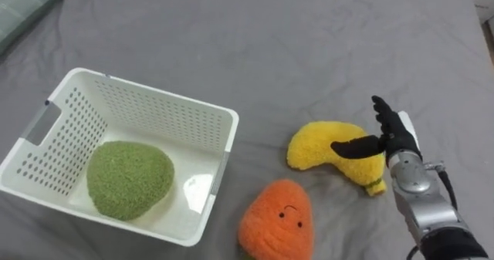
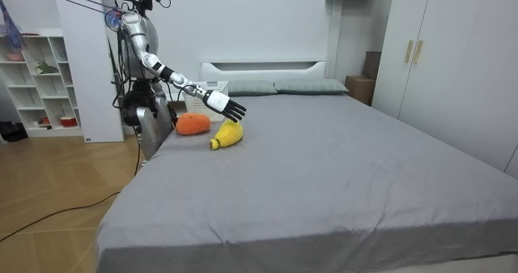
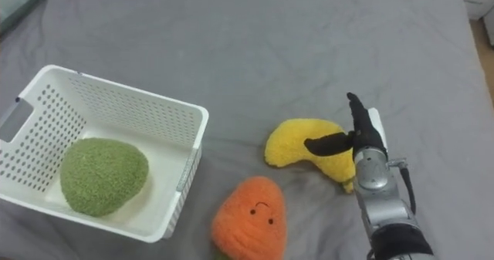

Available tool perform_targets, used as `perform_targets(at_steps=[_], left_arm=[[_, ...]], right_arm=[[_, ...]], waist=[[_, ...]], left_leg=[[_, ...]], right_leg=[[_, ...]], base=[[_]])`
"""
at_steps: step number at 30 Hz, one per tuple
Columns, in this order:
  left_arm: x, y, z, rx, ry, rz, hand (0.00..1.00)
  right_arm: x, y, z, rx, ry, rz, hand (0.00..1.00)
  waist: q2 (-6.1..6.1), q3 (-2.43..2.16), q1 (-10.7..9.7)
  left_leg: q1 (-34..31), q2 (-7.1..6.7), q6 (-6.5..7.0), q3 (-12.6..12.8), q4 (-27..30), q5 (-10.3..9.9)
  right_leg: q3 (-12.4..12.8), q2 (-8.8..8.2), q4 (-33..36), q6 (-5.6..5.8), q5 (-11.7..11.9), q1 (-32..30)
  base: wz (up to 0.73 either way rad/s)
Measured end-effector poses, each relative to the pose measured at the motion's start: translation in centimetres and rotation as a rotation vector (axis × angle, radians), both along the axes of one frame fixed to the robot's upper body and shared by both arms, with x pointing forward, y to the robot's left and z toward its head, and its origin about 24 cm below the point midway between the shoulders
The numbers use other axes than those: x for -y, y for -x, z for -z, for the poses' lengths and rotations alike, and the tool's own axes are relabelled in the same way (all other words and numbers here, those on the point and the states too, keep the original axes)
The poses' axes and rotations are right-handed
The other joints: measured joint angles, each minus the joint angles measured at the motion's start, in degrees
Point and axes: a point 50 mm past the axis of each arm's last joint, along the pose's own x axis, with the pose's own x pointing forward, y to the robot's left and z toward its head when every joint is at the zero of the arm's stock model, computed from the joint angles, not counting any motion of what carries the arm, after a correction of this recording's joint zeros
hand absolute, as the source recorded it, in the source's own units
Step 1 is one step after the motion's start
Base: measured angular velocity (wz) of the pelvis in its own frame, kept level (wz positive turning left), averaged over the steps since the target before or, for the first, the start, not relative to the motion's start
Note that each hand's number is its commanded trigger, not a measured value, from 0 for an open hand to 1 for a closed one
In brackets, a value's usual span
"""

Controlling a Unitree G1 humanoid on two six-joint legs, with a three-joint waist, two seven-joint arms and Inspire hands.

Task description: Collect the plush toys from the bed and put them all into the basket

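- On the grey bed sheet (image 1: 270, 36), a yellow plush banana toy (image 1: 324, 148) lay on its side, its curved body pointing toward the lower right of the eye views.
- Directly over the banana's right end, the robot's right hand (image 1: 399, 142) came in from the lower right. Its black fingers were straight and spread and its thumb reached left across the toy, so the hand was open and held nothing.
- From the room view, that hand hung just above the banana with a gap between them, not touching it.
- Just beside the banana, nearer the robot and to its left, an orange plush carrot toy with a small stitched face (image 1: 276, 217) lay on the sheet. It was apart from the hand.
- Left of both toys stood a white perforated plastic basket (image 1: 158, 113), well apart from the hand. Its near right corner was close to the carrot.
- Inside the basket, against its near left side, sat a round green plush toy (image 1: 129, 179).
- At the upper left corner of the eye views, the edge of a pale green pillow (image 1: 23, 9) lay on the bed.
- Beside the bed, at the room view's left, the robot stood upright with its right arm stretched out over the mattress. A white shelf unit (image 2: 36, 78) stood behind it, and a white wardrobe (image 2: 437, 54) stood at the room view's right.
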Motion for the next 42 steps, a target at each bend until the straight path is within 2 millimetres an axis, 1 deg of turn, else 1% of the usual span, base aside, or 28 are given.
perform_targets(at_steps=[1,2,5,9,12,17,22,25,26,27,28,29,32,34,36,37,40,42], left_arm=[[0.1,-0.6,-0.1,0.009,0.000,0.019,0.00],[0.3,-1.1,-0.1,0.015,0.000,0.036,0.00],[0.6,-1.7,-0.2,0.019,-0.001,0.063,0.00],[0.6,-2.0,-0.2,0.018,-0.008,0.078,0.00],[0.7,-2.3,-0.2,0.009,-0.009,0.093,0.00],[0.8,-2.6,-0.2,0.006,-0.012,0.114,0.00],[0.8,-2.6,-0.2,0.008,-0.009,0.114,0.00],[0.8,-3.0,-0.3,0.015,-0.008,0.117,0.00],[0.8,-3.1,-0.3,0.014,-0.008,0.118,0.00],[0.8,-3.1,-0.3,0.013,-0.008,0.118,0.00],[0.8,-3.1,-0.3,0.014,-0.008,0.118,0.00],[0.9,-3.2,-0.3,0.016,-0.007,0.119,0.00],[0.9,-3.2,-0.3,0.018,-0.001,0.121,0.00],[1.0,-3.2,-0.3,0.020,0.004,0.123,0.00],[1.0,-3.3,-0.3,0.023,0.004,0.124,0.00],[1.0,-3.4,-0.3,0.025,0.004,0.125,0.00],[1.1,-3.5,-0.4,0.026,0.007,0.127,0.00],[1.1,-3.6,-0.4,0.025,0.008,0.128,0.00]], right_arm=[[-0.1,-0.4,-0.2,0.006,0.026,-0.009,0.00],[-0.3,-0.6,-0.3,0.005,0.049,-0.020,0.00],[-0.6,-0.6,-0.1,-0.002,0.066,-0.036,0.00],[-0.4,0.0,1.3,-0.077,0.084,-0.035,0.00],[0.0,0.4,1.9,-0.107,0.087,-0.017,0.00],[0.5,0.3,2.1,-0.125,0.112,0.027,0.00],[1.2,0.5,2.2,-0.151,0.161,0.032,0.00],[1.5,0.7,2.4,-0.163,0.172,0.043,0.00],[1.6,0.8,2.5,-0.172,0.182,0.041,0.07],[1.6,0.8,2.5,-0.176,0.191,0.038,0.59],[1.7,0.9,2.6,-0.187,0.207,0.031,0.92],[1.8,1.0,2.7,-0.196,0.215,0.032,1.00],[2.2,1.0,2.6,-0.197,0.233,0.039,1.00],[2.7,0.8,2.2,-0.189,0.249,0.054,1.00],[3.3,0.5,1.7,-0.188,0.266,0.066,1.00],[3.4,0.5,1.6,-0.190,0.270,0.068,1.00],[3.5,0.6,1.7,-0.201,0.262,0.082,1.00],[3.6,0.7,1.8,-0.208,0.251,0.092,1.00]], waist=[[0.02,0.47,0.0],[0.02,0.72,0.1],[0.01,0.77,0.2],[-0.07,0.85,0.4],[0.08,1.02,0.6],[0.21,1.13,1.0],[0.06,1.21,1.7],[-0.24,1.38,2.0],[-0.29,1.41,2.2],[-0.29,1.42,2.3],[-0.30,1.42,2.5],[-0.33,1.44,2.8],[-0.27,1.47,3.3],[-0.10,1.59,3.5],[-0.06,1.60,3.6],[-0.05,1.59,3.6],[0.24,1.77,3.7],[0.33,1.78,3.7]], left_leg=[[-0.6,-0.01,0.00,0.0,0.0,0.2],[-1.3,-0.02,0.00,0.0,-0.1,0.4],[-2.7,-0.03,0.00,0.0,-0.1,0.6],[-3.3,-0.03,0.01,0.1,-0.1,0.7],[-3.3,-0.06,0.01,0.1,-0.1,0.7],[-3.6,-0.07,0.01,-0.1,-0.1,0.7],[-4.5,-0.27,0.15,-0.1,-0.1,1.1],[-4.8,-0.36,0.19,-0.2,-0.1,1.2],[-4.8,-0.37,0.20,-0.2,-0.1,1.3],[-4.8,-0.38,0.20,-0.2,-0.1,1.3],[-4.8,-0.38,0.20,-0.2,-0.1,1.3],[-4.9,-0.37,0.20,-0.2,-0.1,1.3],[-5.0,-0.33,0.19,-0.3,-0.1,1.3],[-5.0,-0.33,0.19,-0.3,-0.1,1.3],[-5.5,-0.31,0.19,-0.3,-0.1,1.3],[-5.7,-0.31,0.18,-0.3,-0.1,1.3],[-5.9,-0.34,0.18,-0.3,0.0,1.3],[-5.9,-0.36,0.18,-0.3,0.0,1.3]], right_leg=[[-0.1,-0.02,0.0,-0.06,0.2,-0.6],[-0.1,-0.04,0.0,-0.10,0.3,-1.3],[-0.3,-0.07,0.0,-0.16,0.5,-2.6],[-0.2,-0.11,0.0,-0.16,0.5,-3.1],[-0.2,-0.14,0.0,-0.16,0.5,-3.1],[-0.6,-0.17,0.0,-0.16,0.5,-3.3],[-1.3,-0.47,0.1,-0.15,0.5,-4.1],[-1.7,-0.59,0.1,-0.13,0.5,-4.1],[-1.7,-0.59,0.0,-0.10,0.6,-4.1],[-1.7,-0.59,0.0,-0.09,0.6,-4.1],[-1.7,-0.58,0.0,-0.08,0.6,-4.1],[-1.7,-0.57,0.0,-0.08,0.6,-4.1],[-1.7,-0.52,0.1,-0.09,0.6,-4.3],[-1.8,-0.53,0.1,-0.10,0.6,-4.3],[-1.8,-0.51,0.1,-0.13,0.6,-4.8],[-1.8,-0.51,0.1,-0.13,0.6,-4.9],[-1.9,-0.54,0.0,-0.13,0.6,-5.0],[-1.9,-0.56,0.0,-0.13,0.6,-5.1]], base=[[0.00],[0.03],[0.00],[0.00],[0.00],[0.02],[0.08],[0.08],[0.00],[0.00],[0.00],[0.00],[0.00],[0.00],[0.00],[0.00],[0.00],[0.00]])
